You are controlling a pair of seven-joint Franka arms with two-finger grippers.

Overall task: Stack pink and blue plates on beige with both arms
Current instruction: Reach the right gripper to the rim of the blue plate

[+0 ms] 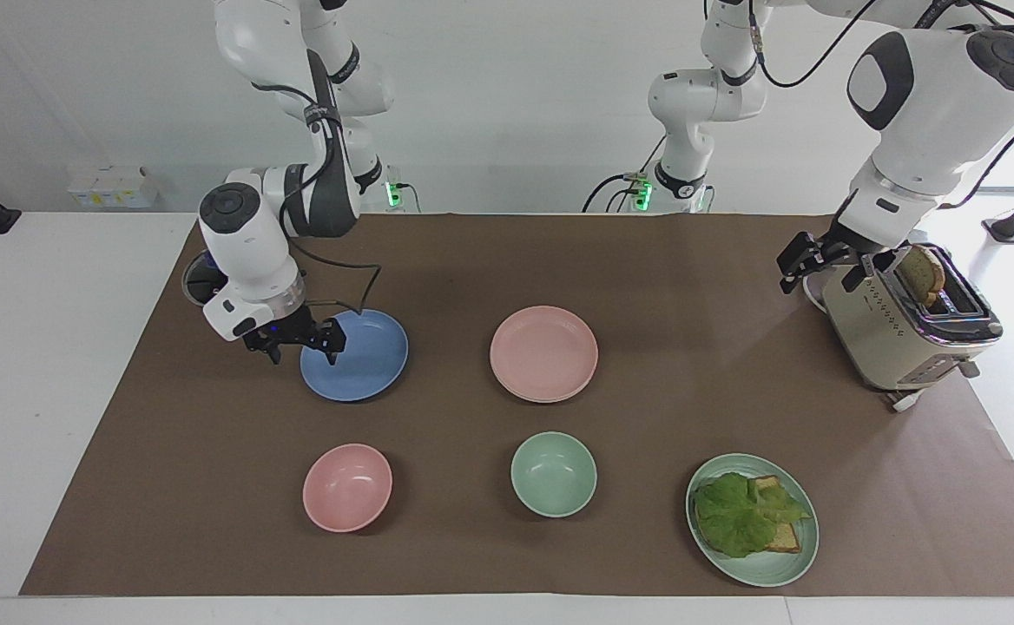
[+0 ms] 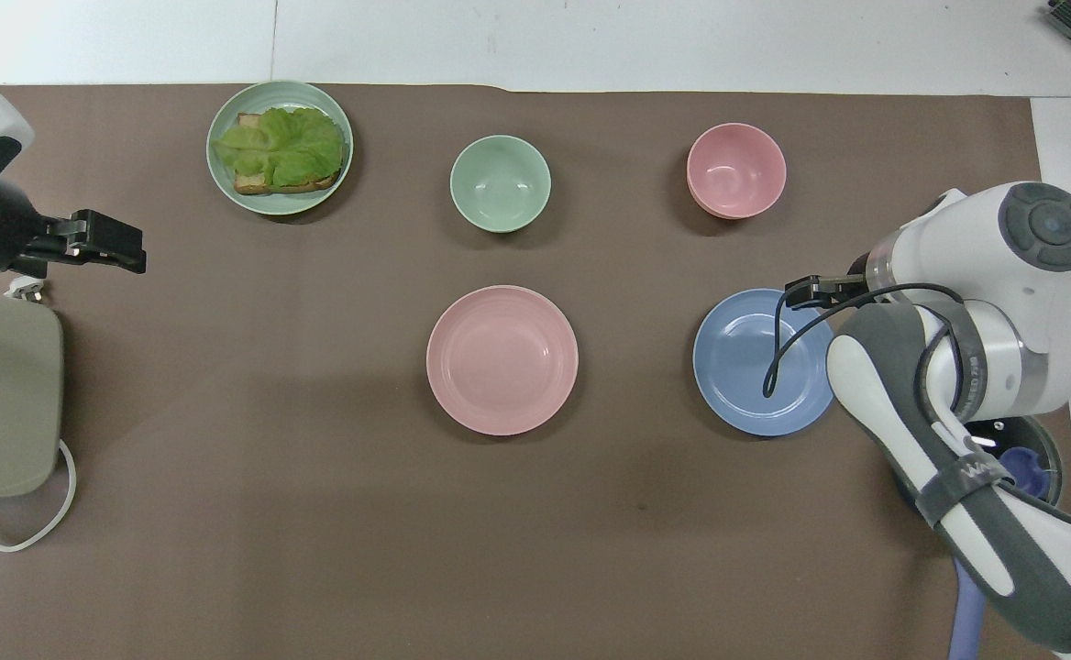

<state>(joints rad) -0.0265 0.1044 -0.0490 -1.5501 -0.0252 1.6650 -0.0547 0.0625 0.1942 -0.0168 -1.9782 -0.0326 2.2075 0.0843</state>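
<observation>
The blue plate (image 1: 355,354) lies flat on the brown mat toward my right arm's end of the tabletop, rim up. The pink plate (image 1: 543,352) lies beside it near the middle of the tabletop. Being round, none of these has a long axis or a heading; only their level lie matters.

My right jaws (image 1: 299,340) are still coming down over the blue plate's rim, on the side toward the right arm's end of the tabletop. They are open, one finger over the plate's edge, and grip nothing. I judge this to be the approach to the first pickup. The next move calls for settling the fingers either side of the thin rim, closing, and lifting level so the plate does not tip.

My left jaws (image 1: 811,262) wait in the air by the toaster (image 1: 906,330), open and empty.

Farther from me stand a pink bowl (image 1: 347,486), a green bowl (image 1: 553,474) and a green plate with lettuce and toast (image 1: 752,518). A lidded pot (image 2: 1021,458) shows under my right arm.
</observation>
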